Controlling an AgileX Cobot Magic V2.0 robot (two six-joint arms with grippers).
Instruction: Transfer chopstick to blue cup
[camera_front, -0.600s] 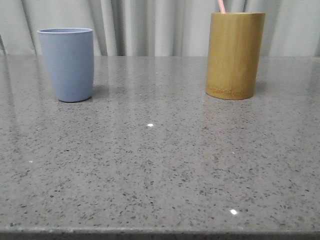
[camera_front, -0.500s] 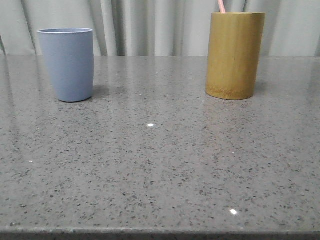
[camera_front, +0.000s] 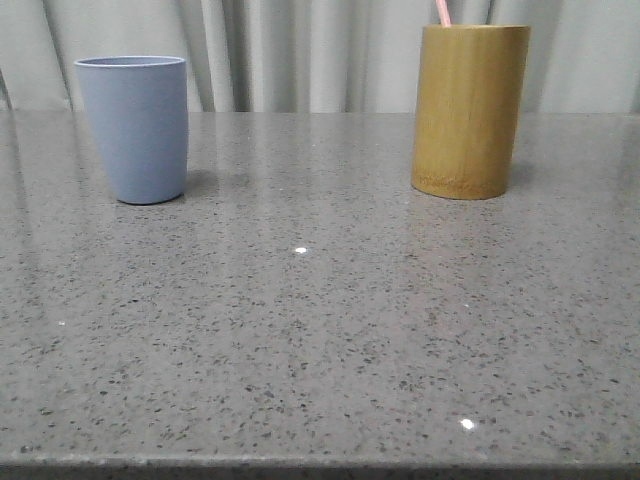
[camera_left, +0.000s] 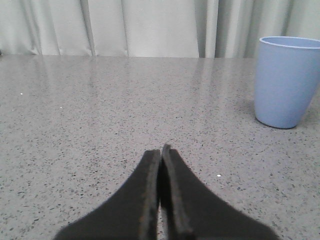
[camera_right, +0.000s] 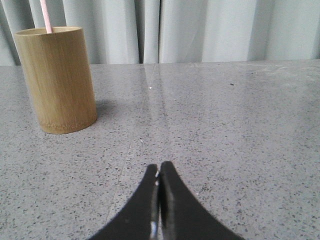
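The blue cup (camera_front: 134, 128) stands upright at the far left of the grey table; the left wrist view also catches this blue cup (camera_left: 288, 80). A pale pink chopstick (camera_front: 442, 12) pokes out of a yellow-brown bamboo cylinder (camera_front: 469, 110) at the far right, and the same chopstick (camera_right: 46, 16) and bamboo cylinder (camera_right: 56, 80) show in the right wrist view. My left gripper (camera_left: 161, 150) is shut and empty, low over bare table well short of the cup. My right gripper (camera_right: 159, 167) is shut and empty too, apart from the cylinder. Neither gripper appears in the front view.
A speckled grey stone tabletop (camera_front: 320, 330) runs to a front edge at the bottom of the front view. Grey curtains (camera_front: 300, 50) hang behind the far edge.
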